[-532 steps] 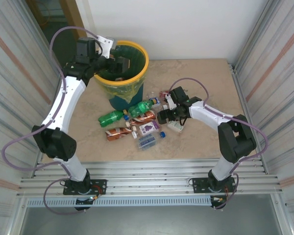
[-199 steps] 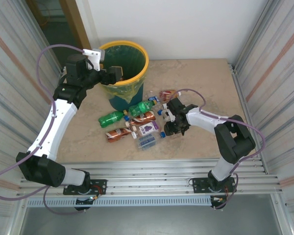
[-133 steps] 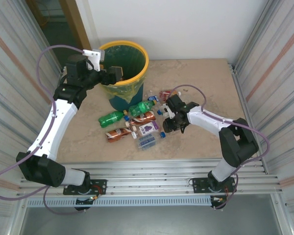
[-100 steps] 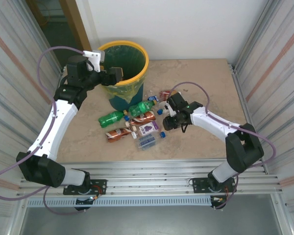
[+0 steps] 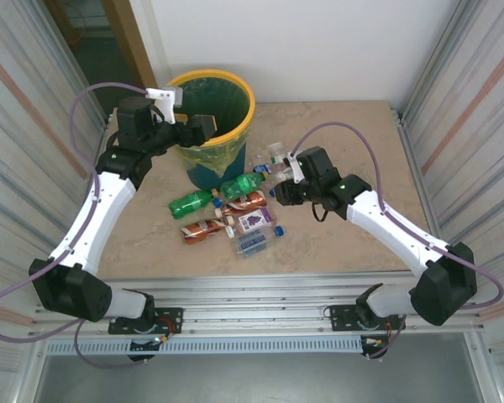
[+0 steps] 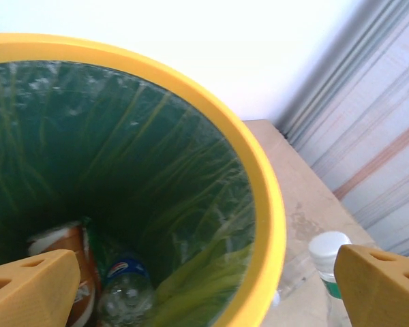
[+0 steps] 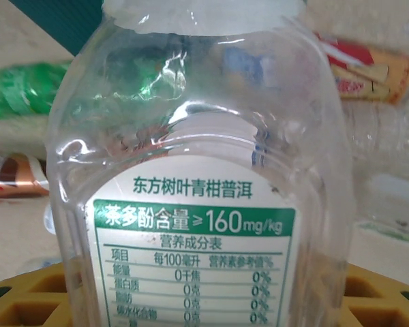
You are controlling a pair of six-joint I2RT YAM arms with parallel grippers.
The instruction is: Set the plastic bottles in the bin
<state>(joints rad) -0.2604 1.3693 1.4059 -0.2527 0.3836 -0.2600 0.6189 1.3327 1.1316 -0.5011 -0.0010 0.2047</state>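
Beige, stone-patterned tabletop [image 5: 361,143] makes the floor of a narrow booth. A plain white wall [image 5: 319,42] closes the back, ribbed metal panels [image 5: 479,101] run down both sides, and a wooden door frame [image 5: 122,34] stands in the far left corner. Aluminium rails [image 5: 260,302] cross the near edge, where the two arm bases are bolted. The surface is matt and lightly mottled.

The bin [image 5: 210,74] stands at the far left of the table, close to the wall. The left gripper [image 5: 198,128] hangs over its near-left rim with its fingers spread wide and nothing between them. Its wrist view looks down into the green liner, where a brown-orange bottle [image 6: 71,266] and a blue-labelled bottle [image 6: 126,293] lie at the bottom.

The right gripper [image 5: 284,183] is clamped on a clear bottle [image 7: 198,170] with a white cap and a green-and-white label, just right of the bin's foot. The cap points away from the fingers. Whether the bottle's base clears the table I cannot tell.

Near it, in front of the bin, a loose cluster lies on the table:
- a green bottle [image 5: 189,202]
- a second green bottle [image 5: 242,183]
- an orange-labelled bottle [image 5: 250,201]
- a brown bottle [image 5: 203,228]
- a purple-labelled bottle [image 5: 254,220]
- a flattened clear bottle [image 5: 254,243]
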